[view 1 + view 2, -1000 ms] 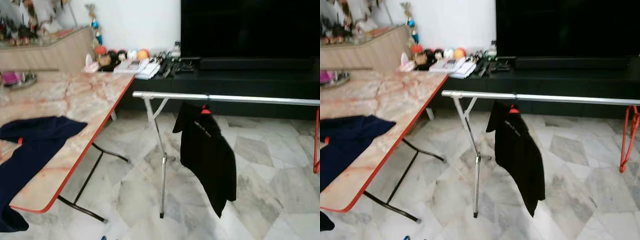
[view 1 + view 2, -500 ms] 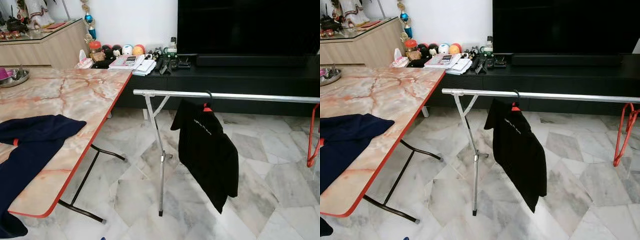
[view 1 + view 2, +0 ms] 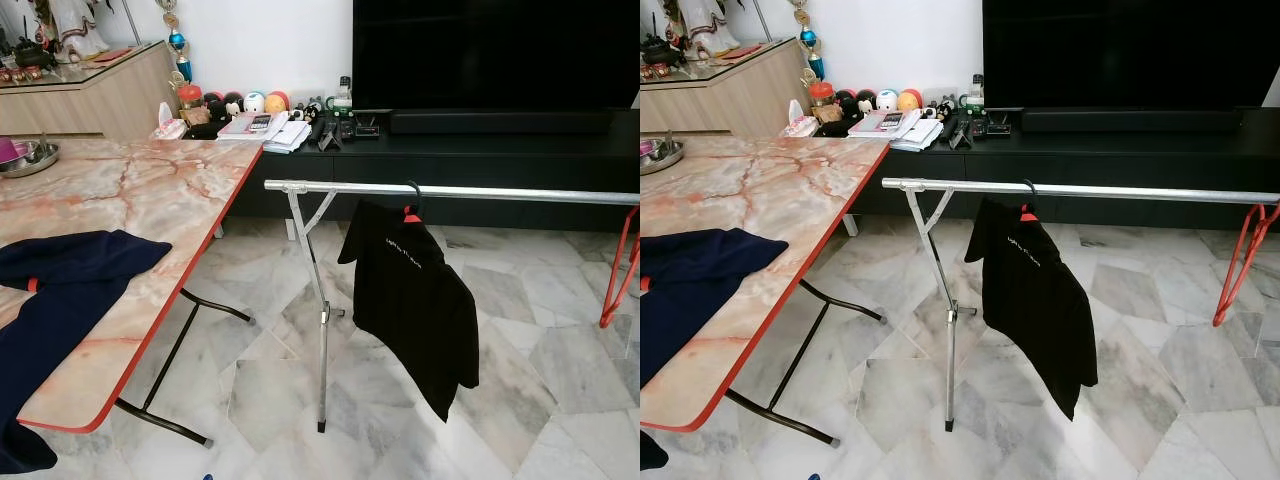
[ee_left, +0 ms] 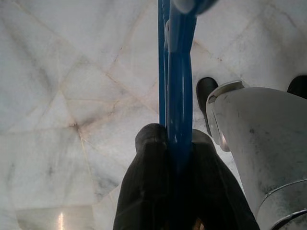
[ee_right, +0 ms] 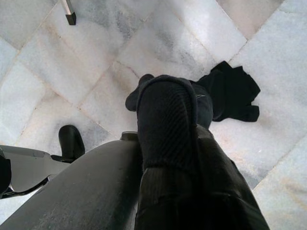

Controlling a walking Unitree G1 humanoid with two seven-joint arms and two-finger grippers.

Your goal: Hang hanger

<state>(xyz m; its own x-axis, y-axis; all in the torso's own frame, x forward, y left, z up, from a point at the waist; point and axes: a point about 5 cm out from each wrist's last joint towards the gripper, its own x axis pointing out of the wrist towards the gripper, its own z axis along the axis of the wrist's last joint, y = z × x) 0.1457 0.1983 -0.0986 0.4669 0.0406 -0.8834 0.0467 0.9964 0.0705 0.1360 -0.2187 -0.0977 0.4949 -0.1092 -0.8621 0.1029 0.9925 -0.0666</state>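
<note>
I stand facing a silver clothes rail [image 3: 450,192] that runs across the room from about ten o'clock to three o'clock, held up by a folding metal leg [image 3: 321,330] on a grey-and-white marble floor [image 3: 280,390]. A black shirt [image 3: 415,300] hangs from the rail on a hanger with a red neck [image 3: 409,215], near twelve o'clock. At the rail's far end, near three o'clock, a bare red hanger [image 3: 1240,265] dangles.

At nine o'clock is a marble-patterned folding table [image 3: 140,200] with a red edge. A dark navy garment [image 3: 60,300] lies over its near end. A metal bowl [image 3: 28,157] rests on the table's far part. Beyond the table, at eleven o'clock, a low black cabinet [image 3: 480,160] carries books, small toys and bottles beneath a large dark screen [image 3: 490,50].

My left gripper [image 4: 180,148] points down at the floor, its two black fingers [image 4: 148,182] pressed tight around a blue hanger [image 4: 177,72], which runs away from the fingertips. Part of my white body shows beside it.

My right gripper [image 5: 165,105] also points at the floor. Its jaws are closed on a black garment. The garment hangs from it above the tiles.
</note>
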